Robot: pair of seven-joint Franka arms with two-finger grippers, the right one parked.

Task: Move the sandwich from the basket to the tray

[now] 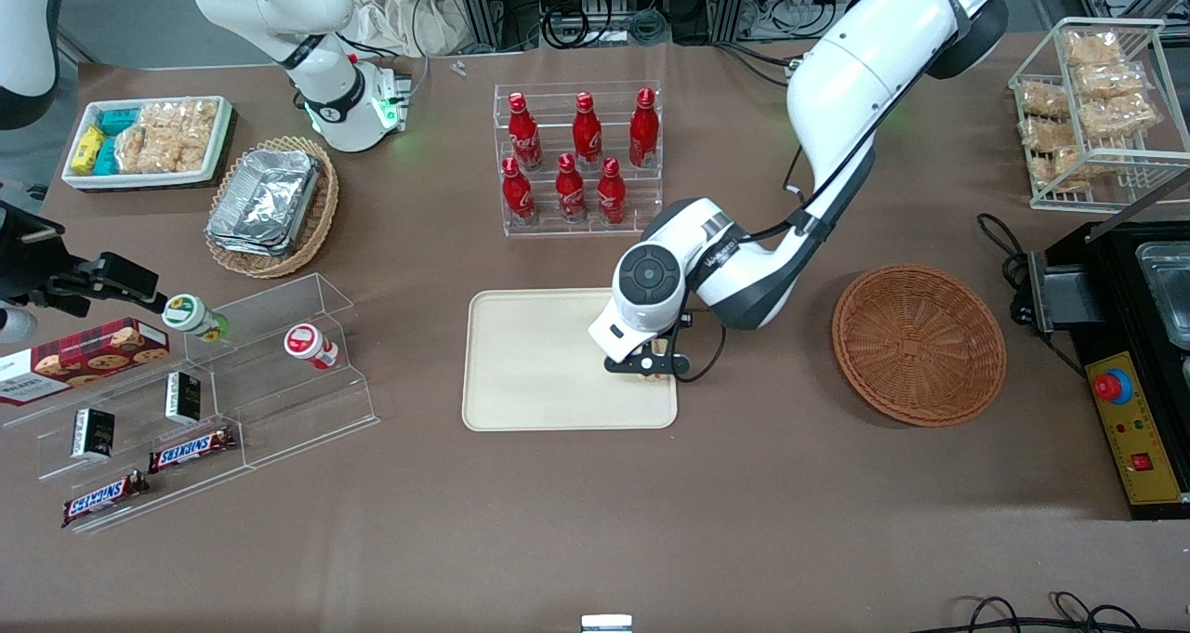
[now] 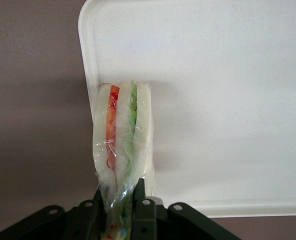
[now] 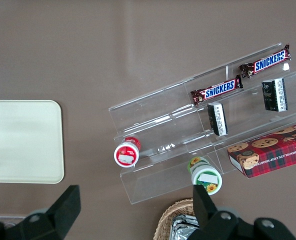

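Here, brown tabletop (image 1: pixel 744 521) under the tray (image 1: pixel 530 363), end effector (image 1: pixel 651 365) above its corner, pinching the sandwich (image 2: pixel 122 135)

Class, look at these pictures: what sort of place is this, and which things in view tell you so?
Probably a robotics lab staged as a snack shop. Cola bottles stand in a clear rack, Snickers bars lie on acrylic shelves, and cables trail along the table edge. The gripper holds a wrapped sandwich over the tray.
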